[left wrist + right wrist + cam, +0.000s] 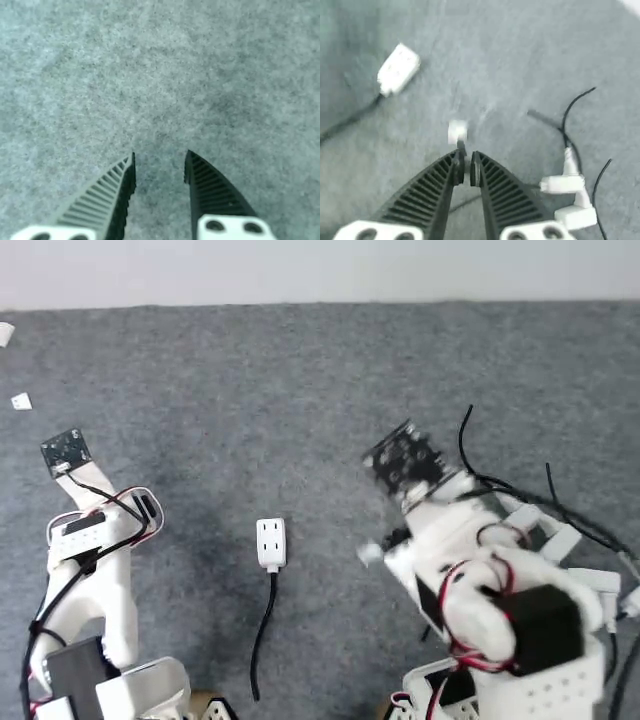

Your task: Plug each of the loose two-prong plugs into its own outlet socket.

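Nearest the arms' bases, the left gripper (159, 160) hangs over a bare patch of the grey, carpet-like surface (300, 390). Its ribbed fingers (117, 190) are spread apart with nothing between them.

On the other side, the right gripper (465, 157) points down at the surface. Its fingers (495, 185) are drawn almost together, pinching a thin dark piece. That piece leads to a small white plug (457, 131) sitting just past the fingertips. In the high view this plug (370, 553) hangs from the right gripper, apart from the outlet strip. It does not touch the surface.

Beside the right gripper, two more white plugs (562, 184) lie close together on the surface. Thin black wires (570, 112) curl away from them.

Between the two arms, the white outlet strip (271, 542) lies flat on the surface with its sockets facing up and nothing plugged into them. Its black cord (265, 625) trails back toward the near edge. The right wrist view shows the strip (398, 69) well beyond the held plug.

Farther off, near the left edge, a small white scrap (20, 401) lies on the surface.
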Available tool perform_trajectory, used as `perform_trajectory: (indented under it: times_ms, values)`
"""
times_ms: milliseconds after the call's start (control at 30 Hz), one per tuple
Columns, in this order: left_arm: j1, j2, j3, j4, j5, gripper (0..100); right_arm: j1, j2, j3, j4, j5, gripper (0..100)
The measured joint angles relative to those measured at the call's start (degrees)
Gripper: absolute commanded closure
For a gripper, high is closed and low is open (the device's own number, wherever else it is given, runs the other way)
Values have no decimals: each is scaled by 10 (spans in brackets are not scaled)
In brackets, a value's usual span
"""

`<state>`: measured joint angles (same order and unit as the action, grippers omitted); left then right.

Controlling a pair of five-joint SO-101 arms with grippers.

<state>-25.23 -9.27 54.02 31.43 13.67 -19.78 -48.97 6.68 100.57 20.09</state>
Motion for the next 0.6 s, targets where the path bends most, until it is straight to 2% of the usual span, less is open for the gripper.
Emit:
perform_trajectory:
  times_ms: [167, 367, 600]
  values:
    - [0, 0, 0, 0, 0, 852, 2, 117, -142, 0, -27, 991]
    - [0, 0, 0, 0, 0, 852, 2, 315, -185, -8, -31, 990]
    - [0, 0, 0, 0, 0, 852, 3, 533, -187, -130, -33, 990]
